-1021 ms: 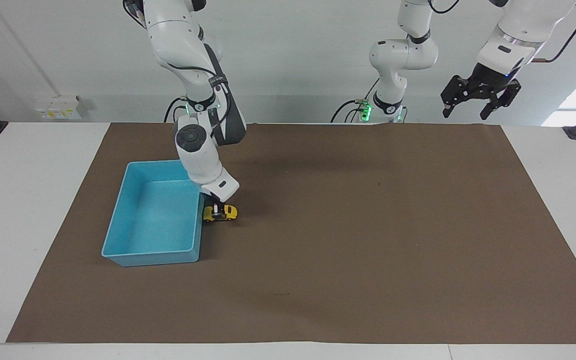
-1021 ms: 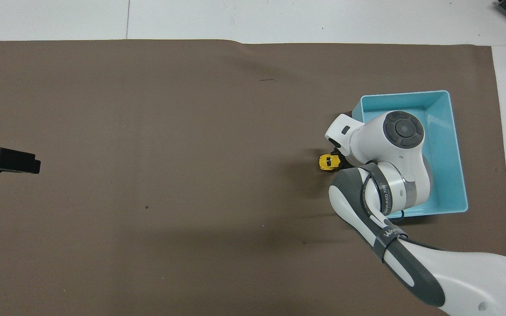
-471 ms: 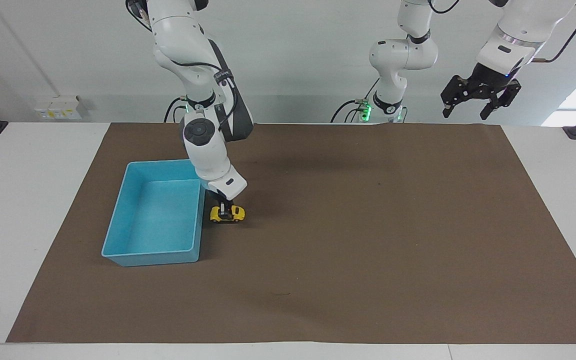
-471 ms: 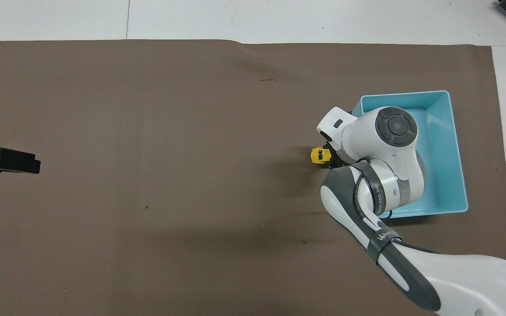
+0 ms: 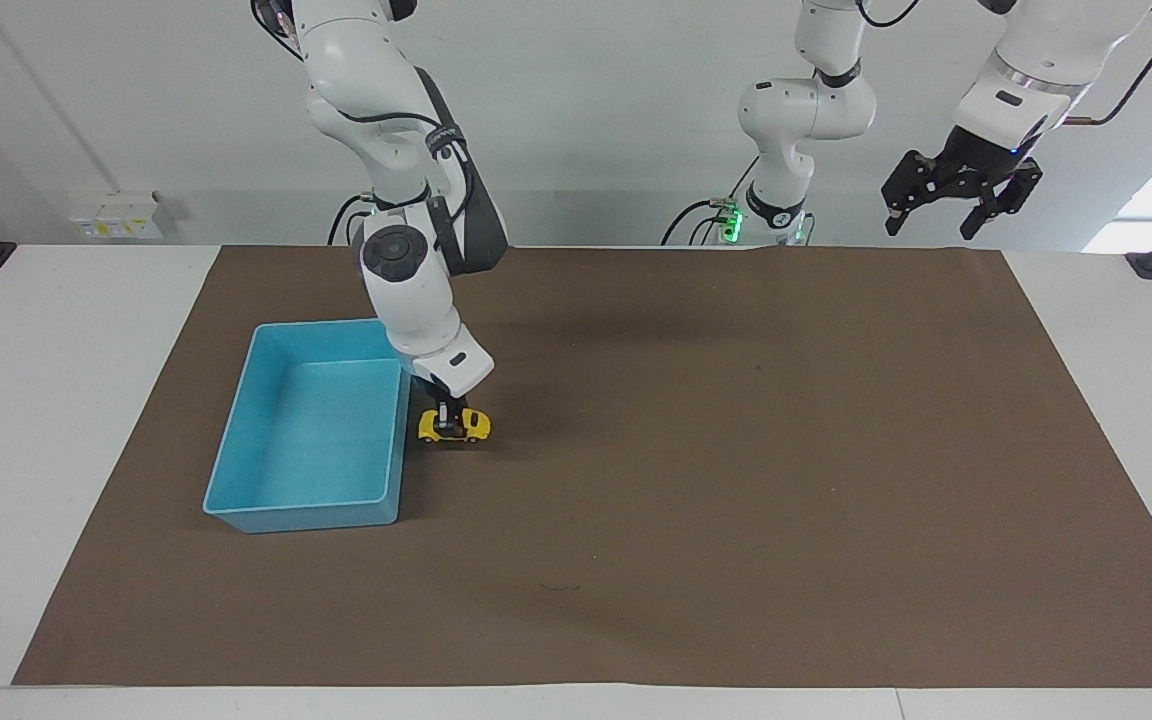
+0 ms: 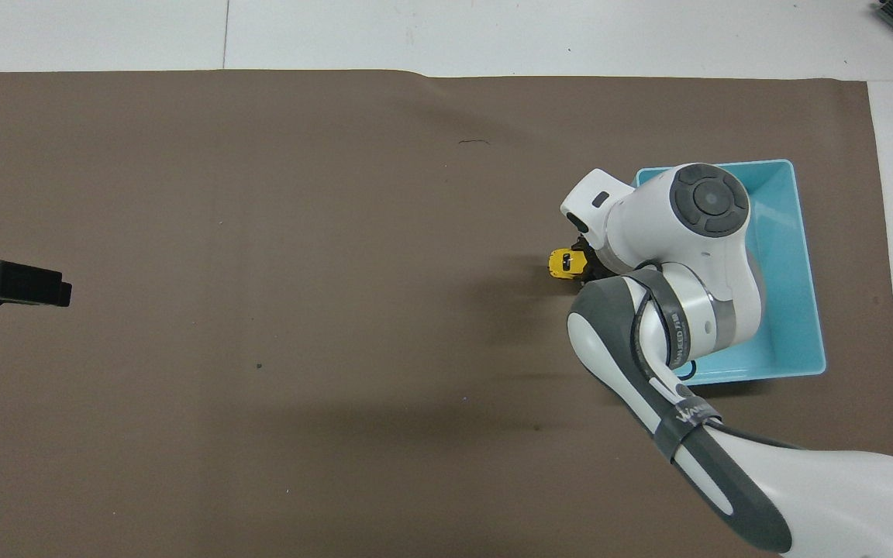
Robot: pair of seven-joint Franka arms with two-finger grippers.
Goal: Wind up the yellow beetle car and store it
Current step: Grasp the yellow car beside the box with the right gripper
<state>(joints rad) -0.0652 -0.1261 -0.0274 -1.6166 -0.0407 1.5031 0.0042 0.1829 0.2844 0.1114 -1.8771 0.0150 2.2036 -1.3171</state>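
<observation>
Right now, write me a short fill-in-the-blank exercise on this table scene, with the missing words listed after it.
1. The right hand is shut on the yellow toy ____.
2. The toy car is held above the brown mat beside the ____ bin.
3. Inside, the bin holds ____.
4. The left hand hangs open in the air, holding ____.

Missing words: car; blue; nothing; nothing

facing: high, across table (image 5: 56, 400), toward robots; overhead: steeply down, forward; shared: brown mat (image 5: 736, 450)
</observation>
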